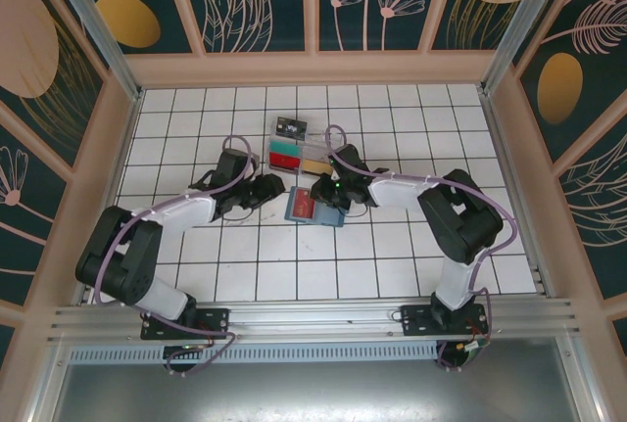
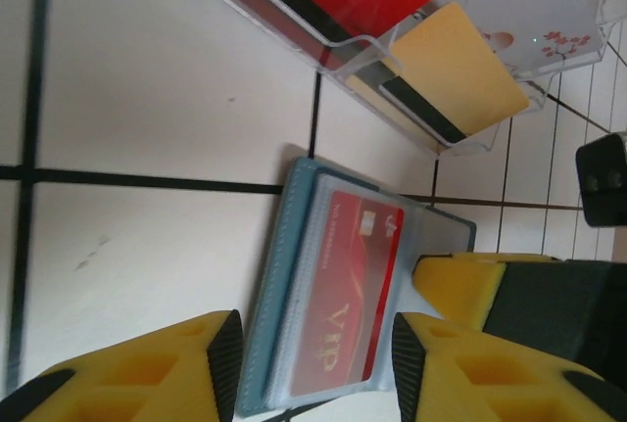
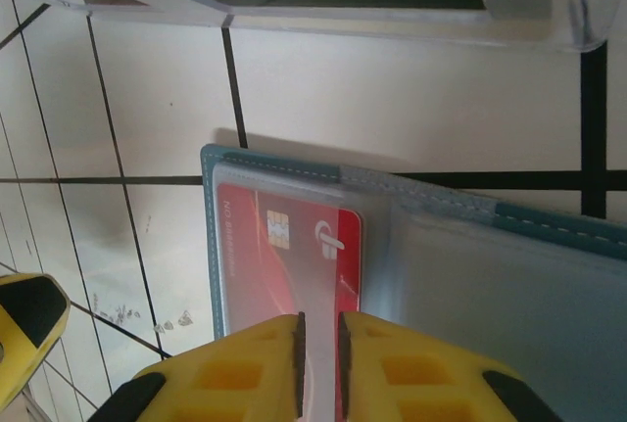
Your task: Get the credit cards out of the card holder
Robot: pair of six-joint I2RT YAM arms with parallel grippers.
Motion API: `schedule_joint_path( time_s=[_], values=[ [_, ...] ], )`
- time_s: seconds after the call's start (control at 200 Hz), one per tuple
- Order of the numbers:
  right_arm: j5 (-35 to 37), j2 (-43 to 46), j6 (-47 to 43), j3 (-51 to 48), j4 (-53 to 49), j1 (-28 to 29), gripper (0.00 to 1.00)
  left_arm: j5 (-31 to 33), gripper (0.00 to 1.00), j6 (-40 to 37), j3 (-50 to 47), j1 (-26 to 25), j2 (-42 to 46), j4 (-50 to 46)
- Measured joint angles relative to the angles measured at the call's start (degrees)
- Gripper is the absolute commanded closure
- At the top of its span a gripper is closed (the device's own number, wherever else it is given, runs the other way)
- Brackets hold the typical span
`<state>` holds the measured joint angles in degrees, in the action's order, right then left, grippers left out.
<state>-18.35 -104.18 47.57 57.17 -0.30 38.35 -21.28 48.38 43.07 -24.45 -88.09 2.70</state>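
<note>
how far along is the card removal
Not done: the red card sits in the card holder pocket. Now: the right end effector is at its edge, part open; the left end effector is left of the holder, open. Left: pull it out, then any others.

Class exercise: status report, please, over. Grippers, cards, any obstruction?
Left gripper open, left of card holder. Right gripper part open at red credit card, in its pocket. Clear tray beyond, not blocking.

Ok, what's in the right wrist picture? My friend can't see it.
A red credit card sits in a clear pocket of an open teal card holder on white tiles. The right tool, yellow fingers almost shut, hovers at the card's near edge. A clear plastic tray lies beyond.
</note>
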Motion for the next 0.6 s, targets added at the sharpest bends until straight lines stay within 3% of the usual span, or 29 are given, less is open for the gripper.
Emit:
schedule_joint_path(
  time_s=[0.19,0.601],
  values=[
    [-0.83,0.0,0.61,-0.09,0.09,0.0,0.83,-0.2,0.7,-0.79,5.88,-2.67,-5.05,0.07],
    [-1.38,-1.27,1.01,-0.35,-0.48,-1.18,0.79,0.02,0.74,-0.94,8.09,-4.42,-11.69,-0.07]
  ],
)
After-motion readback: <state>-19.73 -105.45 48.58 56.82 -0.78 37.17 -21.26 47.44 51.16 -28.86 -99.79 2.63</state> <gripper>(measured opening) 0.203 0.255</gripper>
